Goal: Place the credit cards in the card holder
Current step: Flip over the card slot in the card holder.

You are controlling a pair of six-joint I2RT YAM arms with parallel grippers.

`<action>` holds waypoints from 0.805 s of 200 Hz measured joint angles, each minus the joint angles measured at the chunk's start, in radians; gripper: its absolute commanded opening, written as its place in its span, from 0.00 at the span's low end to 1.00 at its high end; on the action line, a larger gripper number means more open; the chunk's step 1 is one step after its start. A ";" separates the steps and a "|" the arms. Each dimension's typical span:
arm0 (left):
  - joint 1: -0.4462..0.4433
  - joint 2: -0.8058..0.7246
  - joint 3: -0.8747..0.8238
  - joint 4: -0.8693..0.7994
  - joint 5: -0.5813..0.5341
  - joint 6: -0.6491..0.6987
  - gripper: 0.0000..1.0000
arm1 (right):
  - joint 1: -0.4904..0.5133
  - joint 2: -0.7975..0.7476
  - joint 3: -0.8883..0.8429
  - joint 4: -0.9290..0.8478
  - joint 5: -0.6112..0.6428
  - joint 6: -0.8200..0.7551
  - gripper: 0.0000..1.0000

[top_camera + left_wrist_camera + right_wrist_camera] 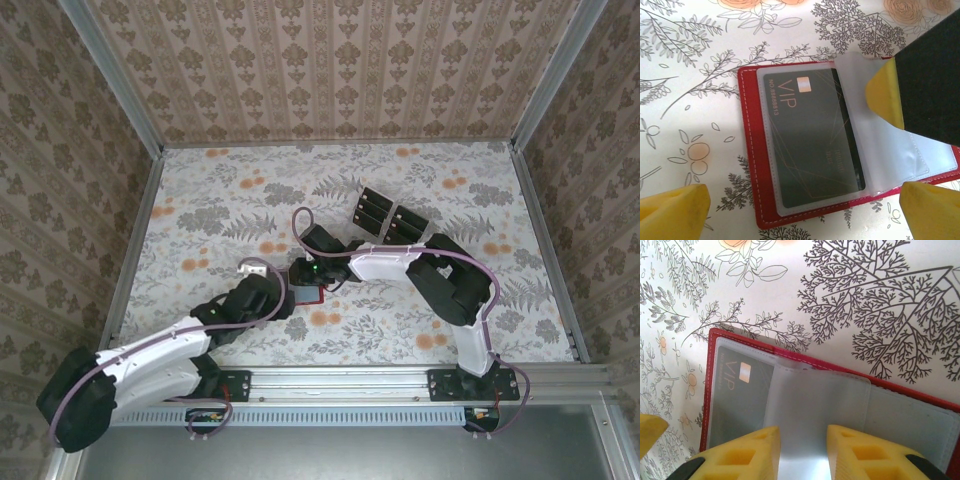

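The red card holder point(747, 150) lies open on the floral tabletop, small and partly covered by the arms in the top view point(309, 296). One dark credit card point(810, 150) marked VIP sits inside its left clear sleeve point(737, 400). More black credit cards point(388, 216) rest at the back of the table. My left gripper point(804, 210) hovers wide open over the holder's near edge, touching nothing. My right gripper point(803, 440) is partly open, its yellow fingertips point(885, 97) resting on a loose clear sleeve page point(817, 405) at the holder's middle.
The black cards at the back sit in two groups side by side. The table point(480, 200) is walled on three sides by patterned panels and metal rails. Both arms meet at the table's middle, close together over the holder.
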 measured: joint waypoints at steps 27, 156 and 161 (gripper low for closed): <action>0.000 0.037 0.000 0.035 0.018 0.002 1.00 | 0.000 0.000 0.000 0.000 -0.004 0.003 0.31; -0.001 0.195 0.007 0.109 -0.039 0.002 1.00 | 0.000 0.000 0.000 0.001 -0.013 0.015 0.31; -0.001 0.196 0.007 0.111 -0.040 0.002 1.00 | 0.000 0.000 0.000 0.001 -0.013 0.015 0.32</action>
